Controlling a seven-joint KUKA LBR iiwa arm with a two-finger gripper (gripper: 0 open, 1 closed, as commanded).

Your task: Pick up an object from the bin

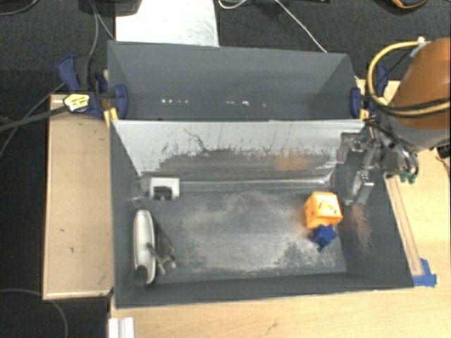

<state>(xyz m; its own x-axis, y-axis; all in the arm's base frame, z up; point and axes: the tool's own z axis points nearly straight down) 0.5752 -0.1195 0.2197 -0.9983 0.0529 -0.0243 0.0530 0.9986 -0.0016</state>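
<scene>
A small pale box-like piece [163, 187] and a long white, handle-shaped object [144, 243] lie along the left side of the grey bin [232, 83]. Toward the right of the floor sits an orange block [323, 210] with a yellow face, and a blue piece [325, 236] touches its near side. The block looks light and stiff, probably best taken across its flat sides. Just to its right, by the bin's wall, hangs the tool [361, 182]. How wide it stands cannot be told, and nothing shows in it.
</scene>
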